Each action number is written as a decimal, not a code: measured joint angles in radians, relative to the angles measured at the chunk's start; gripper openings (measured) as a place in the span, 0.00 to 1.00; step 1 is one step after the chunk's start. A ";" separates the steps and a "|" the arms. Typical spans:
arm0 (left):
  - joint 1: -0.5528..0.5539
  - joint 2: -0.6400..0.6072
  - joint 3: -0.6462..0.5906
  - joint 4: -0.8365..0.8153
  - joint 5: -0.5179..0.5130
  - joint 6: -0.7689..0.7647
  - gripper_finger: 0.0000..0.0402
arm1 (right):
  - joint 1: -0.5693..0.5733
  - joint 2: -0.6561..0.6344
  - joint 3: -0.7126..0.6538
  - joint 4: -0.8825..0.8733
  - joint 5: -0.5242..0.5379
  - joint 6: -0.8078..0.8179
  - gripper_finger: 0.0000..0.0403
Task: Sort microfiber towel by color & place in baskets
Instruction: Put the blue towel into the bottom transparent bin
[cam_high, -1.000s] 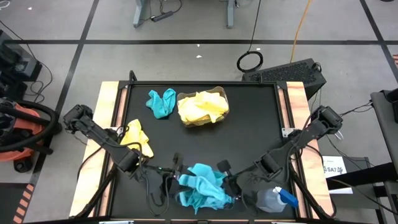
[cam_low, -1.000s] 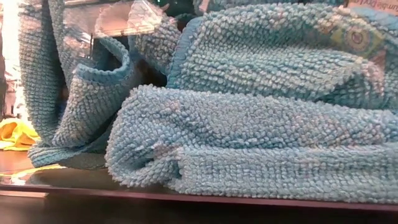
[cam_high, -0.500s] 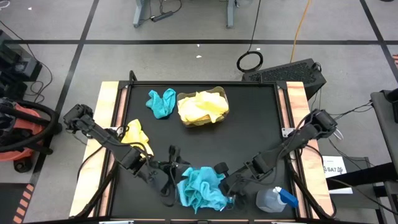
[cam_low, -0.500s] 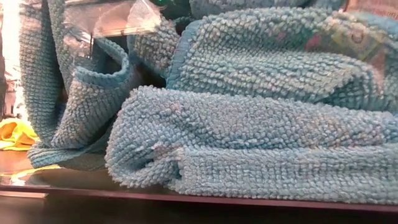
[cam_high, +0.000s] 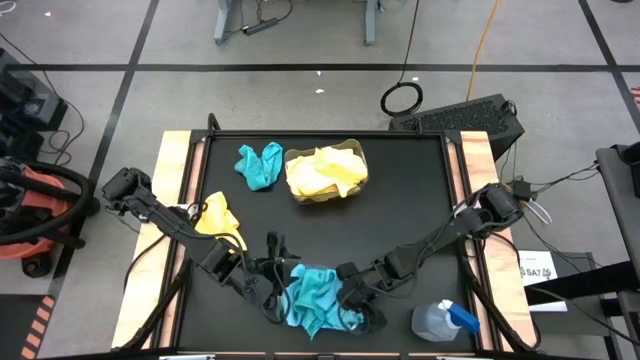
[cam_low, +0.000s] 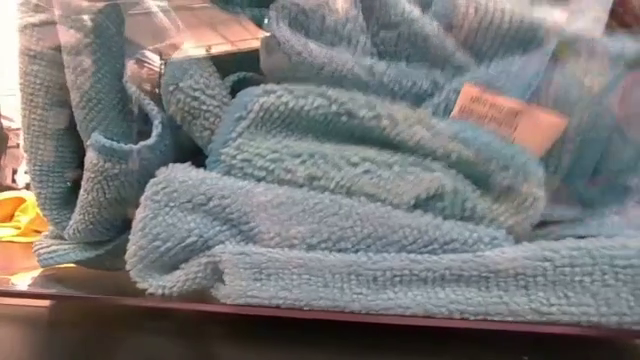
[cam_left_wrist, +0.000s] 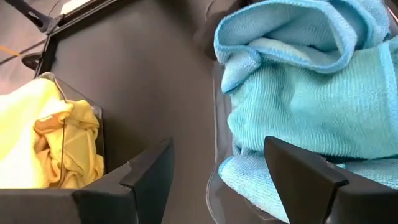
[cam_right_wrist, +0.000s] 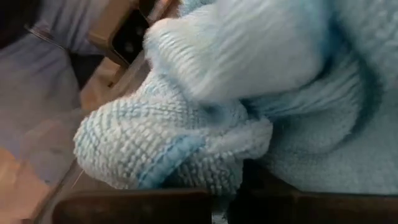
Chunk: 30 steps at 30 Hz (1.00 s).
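The black surface (cam_high: 400, 200) filled the middle of the high view, and both dark arms reached in from its sides toward the lower centre. There the heap of turquoise towels (cam_high: 318, 298) sat piled in a clear basket (cam_left_wrist: 214, 186), bulging over its rim, and in the low view the same cloths filled nearly the whole frame. Up at centre top, the yellow towels (cam_high: 326, 172) were stuffed in the other basket (cam_high: 352, 149). One loose turquoise towel (cam_high: 259, 165) lay just left of it, and a loose yellow towel (cam_high: 220, 218) lay at the surface's left edge. The spray bottle (cam_high: 443, 322) stood at lower right. The left hand (cam_high: 272, 290) hovered at the turquoise pile's left side, fingers spread apart, holding nothing. The right hand (cam_high: 352, 305) was pressed into the pile's right side, fingers closed tight; whether it pinched cloth couldn't be told.
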 joint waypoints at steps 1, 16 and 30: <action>0.000 0.000 0.000 0.000 0.000 -0.002 0.63 | -0.002 0.005 0.000 0.000 0.000 0.002 0.01; 0.000 0.000 0.000 0.007 0.000 0.012 0.63 | -0.006 -0.097 -0.007 -0.131 0.012 0.046 0.35; 0.030 0.000 0.000 0.007 0.000 0.064 0.63 | 0.047 -0.327 -0.007 -0.238 0.087 0.115 0.65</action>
